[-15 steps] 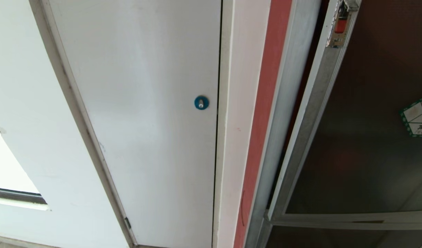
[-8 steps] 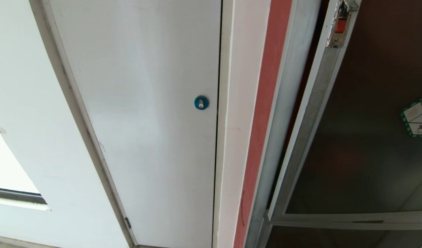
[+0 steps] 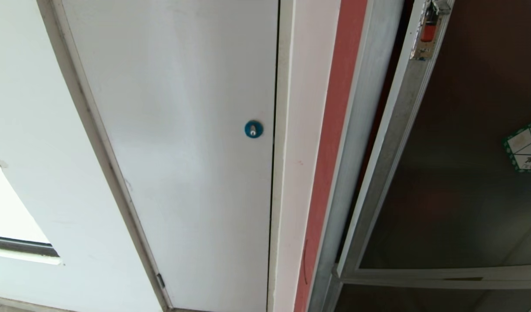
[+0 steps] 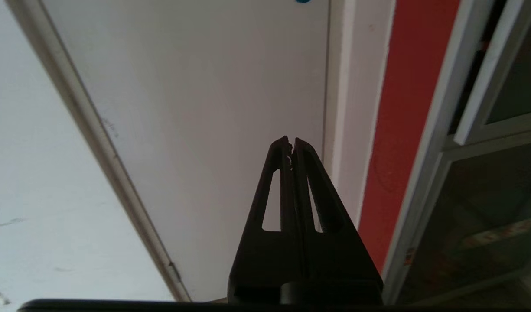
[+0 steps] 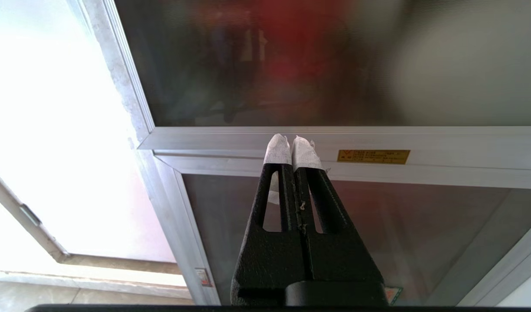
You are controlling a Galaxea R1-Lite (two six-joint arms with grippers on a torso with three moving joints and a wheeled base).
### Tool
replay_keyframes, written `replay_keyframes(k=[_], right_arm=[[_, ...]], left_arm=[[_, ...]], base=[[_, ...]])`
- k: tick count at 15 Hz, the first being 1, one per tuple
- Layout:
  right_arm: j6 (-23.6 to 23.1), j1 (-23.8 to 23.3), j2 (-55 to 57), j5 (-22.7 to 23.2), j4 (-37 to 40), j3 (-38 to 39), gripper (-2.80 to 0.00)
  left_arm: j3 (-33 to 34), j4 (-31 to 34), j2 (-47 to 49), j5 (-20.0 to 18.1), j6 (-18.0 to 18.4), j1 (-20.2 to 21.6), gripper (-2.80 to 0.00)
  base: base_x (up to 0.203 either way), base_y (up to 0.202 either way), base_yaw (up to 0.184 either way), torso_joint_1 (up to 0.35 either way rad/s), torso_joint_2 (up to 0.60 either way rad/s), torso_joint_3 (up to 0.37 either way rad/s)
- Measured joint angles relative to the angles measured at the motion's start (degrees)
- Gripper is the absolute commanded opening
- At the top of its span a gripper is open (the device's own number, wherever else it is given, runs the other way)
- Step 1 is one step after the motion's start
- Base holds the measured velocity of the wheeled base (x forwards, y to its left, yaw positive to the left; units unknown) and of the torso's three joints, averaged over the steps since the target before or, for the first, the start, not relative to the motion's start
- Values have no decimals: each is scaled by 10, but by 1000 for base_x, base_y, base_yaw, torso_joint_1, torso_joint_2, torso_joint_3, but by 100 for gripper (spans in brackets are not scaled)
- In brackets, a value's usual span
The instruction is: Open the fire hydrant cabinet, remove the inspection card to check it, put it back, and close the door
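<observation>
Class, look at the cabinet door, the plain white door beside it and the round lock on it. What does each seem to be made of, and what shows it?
Cabinet door: dark tinted glass, by its dim reflections, in a brushed silver frame, likely aluminium.
White door: smooth matt painted panel; metal or wood cannot be told.
Round lock: blue ring, probably plastic or painted metal, around a pale keyway.

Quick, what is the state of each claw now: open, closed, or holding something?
Left claw: closed, holding nothing, in front of the white door.
Right claw: closed, holding nothing, near the cabinet frame.
</observation>
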Motion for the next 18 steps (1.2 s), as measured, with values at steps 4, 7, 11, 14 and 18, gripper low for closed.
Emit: replay_keyframes(k=[4,7,11,14,18], right_arm=[[0,0,0,0,0,0,-280],[0,0,0,0,0,0,-280],[0,0,0,0,0,0,-280],[0,-1,0,0,0,0,-280],[0,0,0,0,0,0,-280]], left_arm=[[-147,-3,202,-140,-55,-27,-280],[-259,-15,363,-235,-112,-88,-280],[-351,-97,545,-328,-142,-168,-280],[-383,-203,656,-346,-148,-219,-280],[-448,-252,775,-292,-148,-280,-280]], base=[[0,0,0,0,0,0],[0,0,0,0,0,0],[0,0,0,0,0,0],[0,0,0,0,0,0],[0,0,0,0,0,0]])
